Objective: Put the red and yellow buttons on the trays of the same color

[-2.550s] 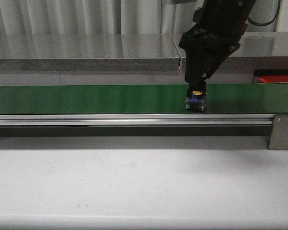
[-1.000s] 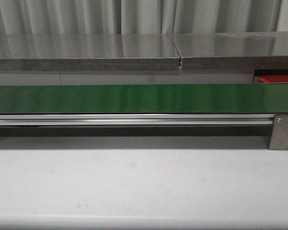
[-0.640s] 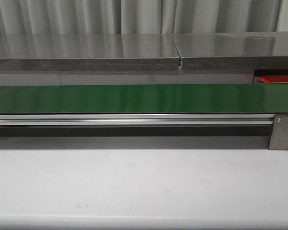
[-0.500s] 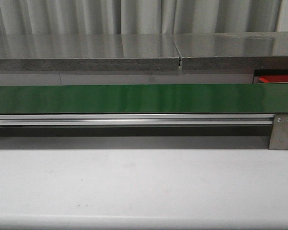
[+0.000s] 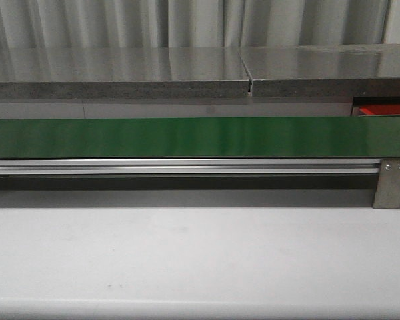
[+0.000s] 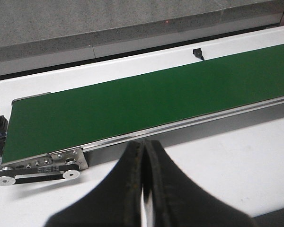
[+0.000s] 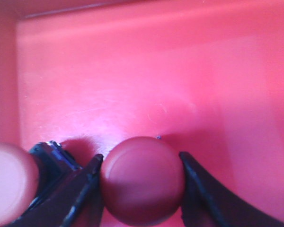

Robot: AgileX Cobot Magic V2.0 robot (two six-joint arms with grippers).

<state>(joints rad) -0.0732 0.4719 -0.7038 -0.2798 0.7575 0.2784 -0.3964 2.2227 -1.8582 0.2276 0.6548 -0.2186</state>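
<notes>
Right fingers (image 7: 141, 189) grip a red button (image 7: 143, 178) inside the red tray (image 7: 132, 71).
A second button (image 7: 9, 182) sits just beside it in the tray. The left fingers (image 6: 143, 184) are pressed together, holding nothing, above the white counter (image 6: 236, 156) beside the green conveyor belt (image 6: 146, 106).

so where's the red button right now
In the right wrist view, the red button sits between the right pincer fingers, low inside the red tray, beside another button. It is out of the front view.
</notes>
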